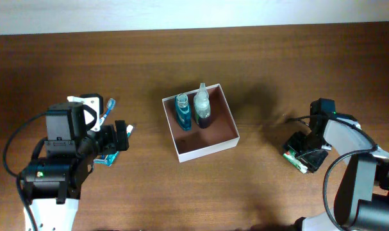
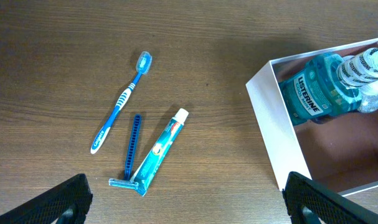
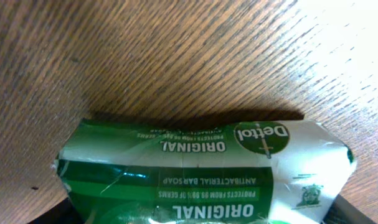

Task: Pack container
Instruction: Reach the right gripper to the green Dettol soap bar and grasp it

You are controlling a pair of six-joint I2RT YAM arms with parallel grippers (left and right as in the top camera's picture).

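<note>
The container [image 1: 227, 138], a square white-walled box with a reddish-brown inside, stands mid-table. It also shows in the left wrist view [image 2: 273, 124]. In it lie a blue mouthwash bottle [image 1: 182, 112] [image 2: 316, 93] and a clear bottle with dark liquid [image 1: 202, 106]. My left gripper [image 1: 122, 136] [image 2: 189, 208] is wide open and empty above a toothpaste tube [image 2: 162, 151], a blue razor [image 2: 132, 149] and a blue toothbrush [image 2: 121, 102]. My right gripper [image 1: 307, 156] has its jaws against the ends of a green soap pack [image 3: 201, 168] that lies low at the table.
The toothbrush's end [image 1: 108, 108] lies by the left arm. The table's far edge runs along the top of the overhead view. Cables trail from both arms.
</note>
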